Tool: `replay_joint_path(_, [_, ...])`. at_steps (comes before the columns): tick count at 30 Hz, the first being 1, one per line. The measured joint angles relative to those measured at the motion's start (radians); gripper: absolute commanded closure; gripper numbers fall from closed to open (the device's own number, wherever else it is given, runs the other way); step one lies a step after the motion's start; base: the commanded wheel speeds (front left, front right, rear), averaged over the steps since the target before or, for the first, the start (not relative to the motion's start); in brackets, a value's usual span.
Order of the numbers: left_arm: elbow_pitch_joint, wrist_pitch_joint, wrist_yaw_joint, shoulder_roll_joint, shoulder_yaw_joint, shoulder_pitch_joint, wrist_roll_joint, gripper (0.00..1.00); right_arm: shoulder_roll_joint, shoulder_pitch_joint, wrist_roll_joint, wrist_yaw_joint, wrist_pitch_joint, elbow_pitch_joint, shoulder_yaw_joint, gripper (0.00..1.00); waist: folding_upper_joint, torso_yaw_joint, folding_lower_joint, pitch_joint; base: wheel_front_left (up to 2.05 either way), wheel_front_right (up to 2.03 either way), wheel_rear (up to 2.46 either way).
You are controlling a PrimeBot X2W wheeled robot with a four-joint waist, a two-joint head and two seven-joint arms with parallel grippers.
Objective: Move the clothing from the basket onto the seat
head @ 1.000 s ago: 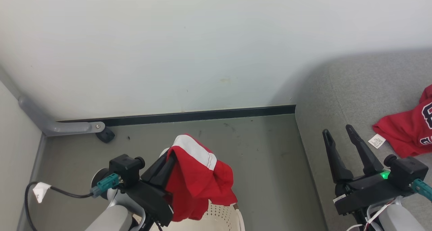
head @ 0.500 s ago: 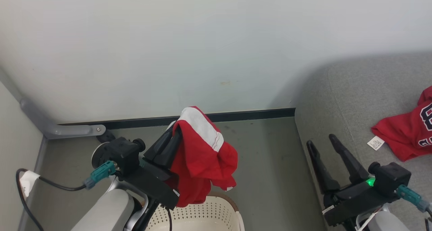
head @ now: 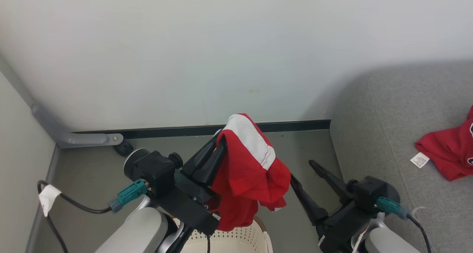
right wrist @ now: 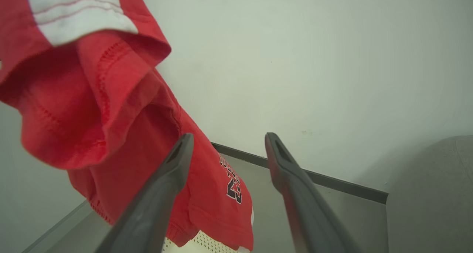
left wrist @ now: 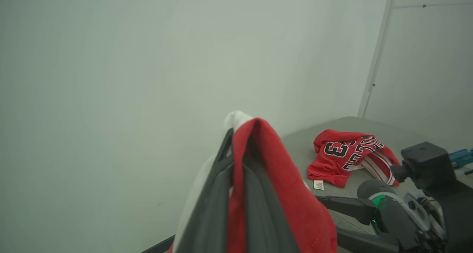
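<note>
My left gripper (head: 221,140) is shut on a red garment with a white band (head: 251,164), held up above the cream perforated basket (head: 242,240). The cloth drapes over the fingers (left wrist: 221,194) and hangs down to the right. My right gripper (head: 301,170) is open and empty just right of the hanging garment; its left finger is partly hidden behind the cloth. Between its fingers (right wrist: 162,194) that view shows the garment (right wrist: 111,116) with black numbers. A second red garment (head: 449,153) with a white tag lies on the grey seat (head: 380,134) at the right.
A pale wall with a black baseboard (head: 177,130) runs close behind. A grey bracket (head: 77,138) sits in the left corner. A black cable with a white tag (head: 48,201) trails from my left arm. Grey floor lies between basket and seat.
My left gripper has risen and moved right with the garment. My right gripper has swung left off the seat to beside the hanging cloth. The head view has shifted a little.
</note>
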Motion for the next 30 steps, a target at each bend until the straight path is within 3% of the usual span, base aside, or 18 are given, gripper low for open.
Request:
replay_joint_path(7, [-0.027, 0.017, -0.002, -0.035, -0.039, -0.036, 0.008, 1.0, -0.016, -0.098, -0.005, 0.0, 0.027, 0.075, 0.158, 0.0, 0.0, 0.039, 0.0, 0.004, 0.0, 0.0, 0.0])
replay_joint_path(20, [-0.074, 0.049, -0.01, -0.053, -0.101, -0.053, 0.01, 1.0, 0.011, -0.285, 0.017, 0.0, 0.031, 0.251, 0.339, 0.0, 0.0, 0.126, 0.0, 0.014, 0.0, 0.0, 0.0])
replay_joint_path(21, [-0.074, 0.051, -0.013, -0.054, -0.104, -0.053, 0.01, 1.0, 0.014, -0.299, 0.021, 0.0, 0.031, 0.265, 0.356, 0.11, 0.0, 0.131, 0.0, 0.015, 0.0, 0.0, 0.0])
replay_joint_path(22, [-0.074, 0.054, -0.018, -0.055, -0.106, -0.053, 0.01, 1.0, 0.019, -0.312, 0.027, 0.0, 0.031, 0.278, 0.371, 0.57, 0.0, 0.137, 0.0, 0.016, 0.0, 0.0, 0.0])
replay_joint_path(23, [-0.074, 0.054, -0.018, -0.056, -0.108, -0.053, 0.009, 1.0, 0.025, -0.321, 0.031, 0.0, 0.029, 0.291, 0.383, 0.86, 0.0, 0.141, 0.0, 0.017, 0.0, 0.0, 0.0])
replay_joint_path(24, [-0.075, 0.055, -0.018, -0.054, -0.108, -0.053, 0.009, 1.0, 0.033, -0.33, 0.039, 0.0, 0.028, 0.301, 0.396, 1.0, 0.0, 0.146, 0.0001, 0.017, 0.0, 0.0, 0.0])
replay_joint_path(30, [-0.08, 0.055, -0.018, -0.044, -0.106, -0.052, 0.009, 1.0, 0.054, -0.358, 0.09, 0.0, 0.007, 0.353, 0.438, 1.0, 0.0, 0.155, 0.0, 0.017, 0.0, 0.0, 0.0])
